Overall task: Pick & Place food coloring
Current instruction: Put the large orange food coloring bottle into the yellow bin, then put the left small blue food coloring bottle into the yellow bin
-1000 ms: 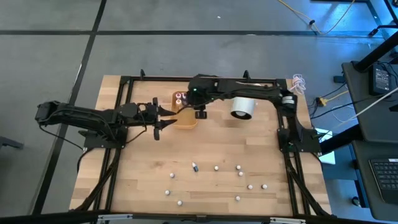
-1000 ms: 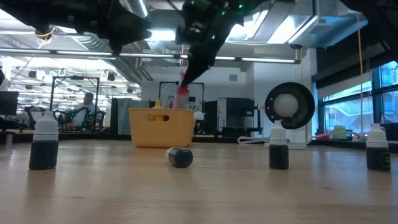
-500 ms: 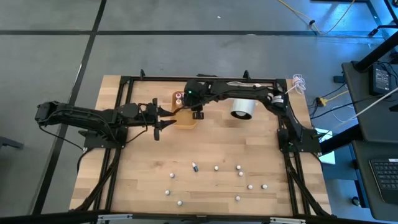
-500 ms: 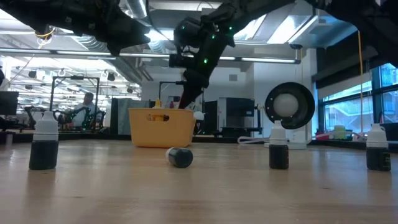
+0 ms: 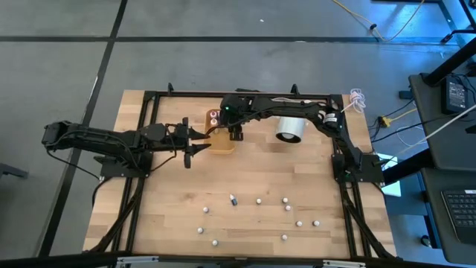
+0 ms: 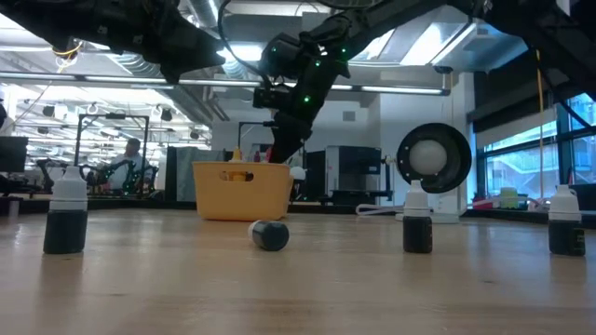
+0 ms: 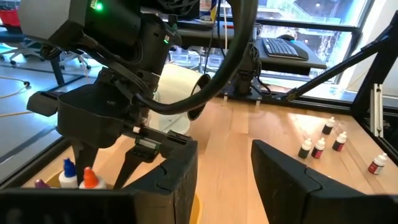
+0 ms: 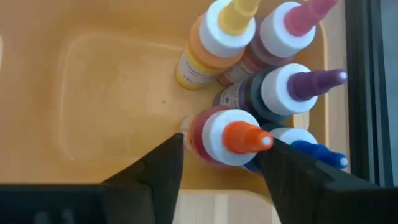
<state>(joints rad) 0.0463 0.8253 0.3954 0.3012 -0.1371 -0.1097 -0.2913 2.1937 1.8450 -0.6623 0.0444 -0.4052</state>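
We judge a release step: right gripper, jaws parted, straddles an orange-tipped bottle standing in the tray; next, lift clear toward bottles on the worktop.

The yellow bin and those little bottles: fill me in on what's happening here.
The right gripper hangs open over the yellow bin, an orange-tipped bottle standing between its fingers beside four others. The left gripper waits, open, at the bin's edge. More bottles remain scattered on the table, one lying on its side.
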